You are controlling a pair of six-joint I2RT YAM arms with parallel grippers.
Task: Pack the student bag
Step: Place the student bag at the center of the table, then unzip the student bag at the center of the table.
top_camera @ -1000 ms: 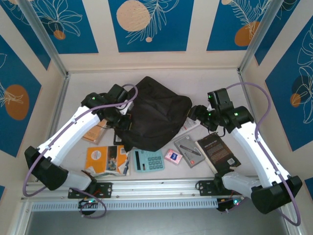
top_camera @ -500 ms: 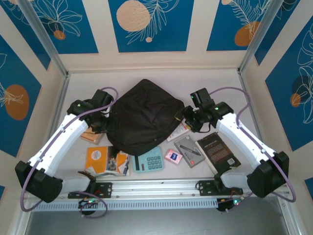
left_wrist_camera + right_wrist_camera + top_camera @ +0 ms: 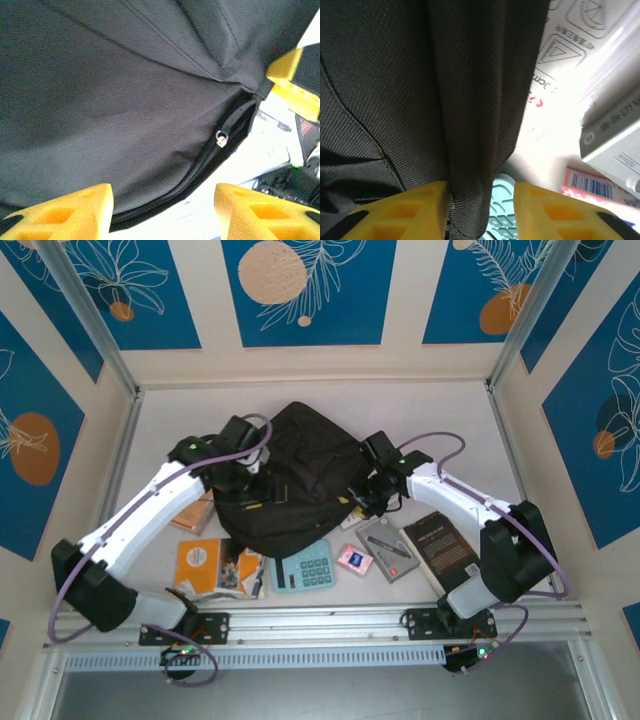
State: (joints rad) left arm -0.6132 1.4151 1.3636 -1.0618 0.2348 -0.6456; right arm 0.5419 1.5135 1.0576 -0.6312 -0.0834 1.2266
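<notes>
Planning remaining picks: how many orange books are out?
2: far orange book under the left arm; near orange book by the front edge. Student bag may hide more.

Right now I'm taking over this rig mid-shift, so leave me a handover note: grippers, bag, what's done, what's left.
Left gripper: open, facing the student bag near its zipper pull, holding nothing.
Right gripper: jaws apart around a fold of the bag, not clamped.
Bag: mid-table, lying flat.
Done: nothing visibly packed.
To do: calculator, orange book, dark book and smaller items lie outside the bag.
</notes>
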